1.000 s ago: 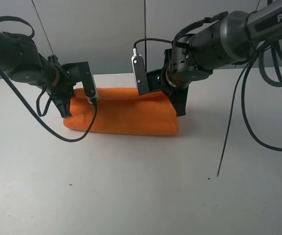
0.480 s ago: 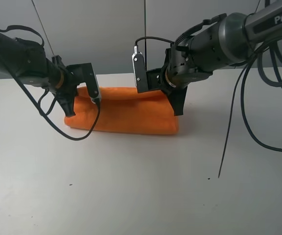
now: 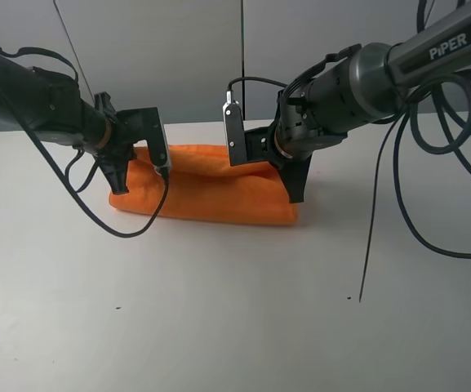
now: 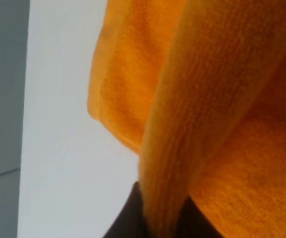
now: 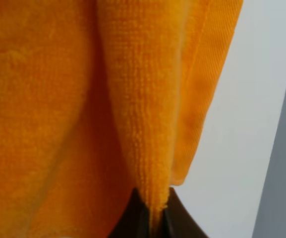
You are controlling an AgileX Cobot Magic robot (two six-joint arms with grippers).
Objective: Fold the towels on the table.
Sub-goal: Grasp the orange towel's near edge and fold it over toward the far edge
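Note:
The orange towel (image 3: 211, 196) lies as a long folded band on the white table (image 3: 219, 318), towards its far side. My left gripper (image 3: 119, 181) is at the band's left end and my right gripper (image 3: 294, 186) at its right end. In the left wrist view the dark fingertips (image 4: 133, 218) are shut on a raised fold of the towel (image 4: 192, 99). In the right wrist view the fingertips (image 5: 135, 218) pinch a similar fold of the towel (image 5: 133, 99). No label shows.
A loose black cable (image 3: 374, 245) hangs from the right arm down to the table at the right. Another cable (image 3: 125, 233) loops under the left arm. A grey wall (image 3: 194, 57) stands behind the table's far edge.
The left gripper has moved slightly to the right and the right gripper slightly down, with the towel's fold held. The left end of the towel has shifted back and up, and the band looks narrower.

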